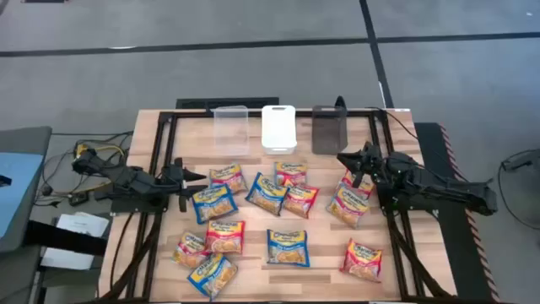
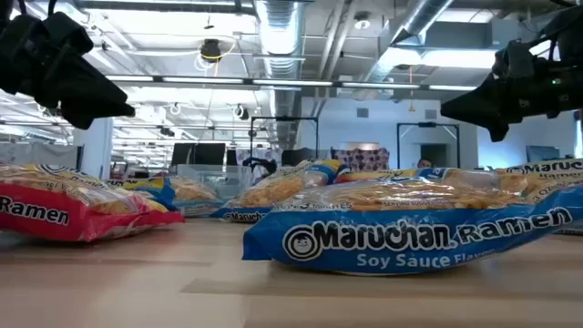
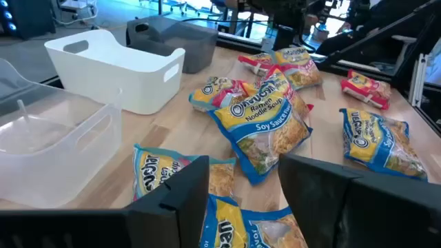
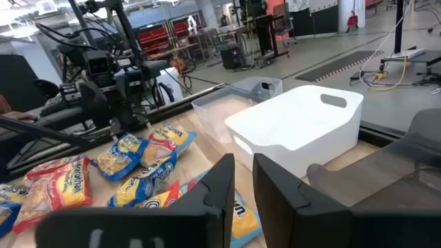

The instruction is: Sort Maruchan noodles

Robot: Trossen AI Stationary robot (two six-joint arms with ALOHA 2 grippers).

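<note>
About a dozen Maruchan noodles packets lie flat and scattered on the wooden table [image 1: 321,279]. Among them are a blue-and-yellow packet [image 1: 288,247], a red one [image 1: 363,257] and a blue soy-sauce one [image 3: 265,124]. My left gripper [image 1: 196,176] hovers open at the table's left, just left of a blue packet [image 1: 226,177]. In the left wrist view, the left gripper [image 3: 244,165] has its fingers well apart over packets. My right gripper [image 1: 346,158] hovers at the right, near a red packet [image 1: 358,181]. In the right wrist view, the right gripper [image 4: 244,162] shows only a narrow gap and holds nothing.
Three bins stand in a row at the far edge: a clear bin [image 1: 230,128], a white bin [image 1: 278,127] and a dark bin [image 1: 329,128]. A black frame runs along the table's sides. Bare wood shows along the near edge and between the right-hand packets.
</note>
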